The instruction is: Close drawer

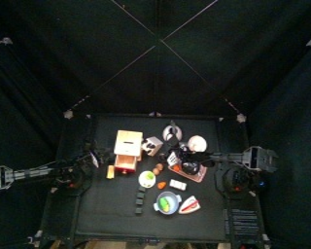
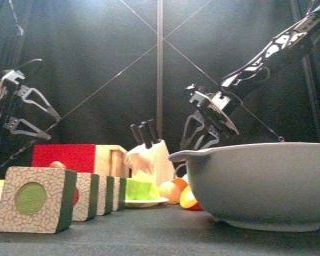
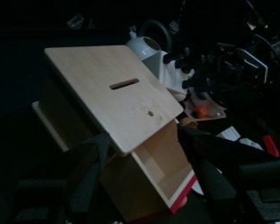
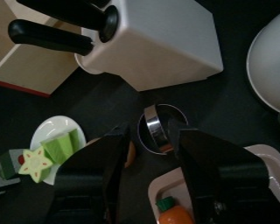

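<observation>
- Left gripper point(image 3: 140, 171) sits low by the table's left side, jaws spread wide, and the drawer point(image 3: 154, 175) slid out of the light-wood cabinet point(image 3: 108, 87) lies beyond the fingertips.
- Drawer front shows a red edge toward the gripper; the cabinet's top panel carries a slot and a small round hole.
- From above, the cabinet point(image 1: 129, 146) stands left of the table's middle, the left arm close beside it.
- Right of the cabinet stands a white knife block point(image 3: 154, 54) with black handles.
- Right gripper point(image 4: 149, 162) hangs over the table's middle, jaws parted with nothing between them; a small metal ring-shaped piece point(image 4: 157, 127) lies just beyond its fingertips.
- Near it: the white knife block point(image 4: 154, 39), a white plate point(image 4: 55, 144) with green pieces and a star slice, and the side of a white kettle point(image 4: 271, 61).
- Front on, the big grey bowl point(image 2: 256, 185) and a row of wooden blocks point(image 2: 56, 200) crowd the foreground, the red-fronted cabinet point(image 2: 83, 160) behind them.
</observation>
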Available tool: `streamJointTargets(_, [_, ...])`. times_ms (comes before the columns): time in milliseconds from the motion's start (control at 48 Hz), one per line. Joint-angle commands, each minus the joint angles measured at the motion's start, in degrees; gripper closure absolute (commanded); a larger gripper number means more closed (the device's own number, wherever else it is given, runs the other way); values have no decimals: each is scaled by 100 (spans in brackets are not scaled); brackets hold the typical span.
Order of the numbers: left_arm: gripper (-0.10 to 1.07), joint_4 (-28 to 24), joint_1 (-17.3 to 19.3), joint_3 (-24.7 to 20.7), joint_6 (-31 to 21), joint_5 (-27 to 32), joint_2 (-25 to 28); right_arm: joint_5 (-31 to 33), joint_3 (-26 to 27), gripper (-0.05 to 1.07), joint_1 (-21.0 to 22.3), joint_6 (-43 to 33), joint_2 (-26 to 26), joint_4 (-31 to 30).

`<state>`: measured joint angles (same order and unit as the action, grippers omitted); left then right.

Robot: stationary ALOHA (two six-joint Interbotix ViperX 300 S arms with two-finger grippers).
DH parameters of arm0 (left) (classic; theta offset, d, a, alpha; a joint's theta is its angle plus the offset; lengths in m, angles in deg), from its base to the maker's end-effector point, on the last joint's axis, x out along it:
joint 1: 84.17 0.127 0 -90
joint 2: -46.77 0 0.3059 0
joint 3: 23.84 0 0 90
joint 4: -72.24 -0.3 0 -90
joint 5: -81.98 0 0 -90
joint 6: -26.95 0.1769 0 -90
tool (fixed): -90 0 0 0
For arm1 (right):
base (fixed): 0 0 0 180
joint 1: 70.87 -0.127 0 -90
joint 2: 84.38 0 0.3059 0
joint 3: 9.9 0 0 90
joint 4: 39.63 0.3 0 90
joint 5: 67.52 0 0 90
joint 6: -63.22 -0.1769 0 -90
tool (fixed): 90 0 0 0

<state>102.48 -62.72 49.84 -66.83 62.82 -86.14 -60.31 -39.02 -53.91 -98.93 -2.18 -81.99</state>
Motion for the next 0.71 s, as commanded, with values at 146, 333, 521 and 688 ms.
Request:
streamJointTargets(146, [2,-378,-791,-510,26,237,18,-9,404,38,-35,53,677,-97])
streamJointTargets(333, [7,-615,-1925,-729,-9,483,123,-334,896,61,290,53,721,-281])
streamJointTargets(521, [29,-360,-2733,-870,-18,703,747,-896,2065,67,729,44,-439,-378])
streamJointTargets(688, [32,-26,-2777,-896,-9,782,1222,-835,3234,67,712,44,-1459,-457])
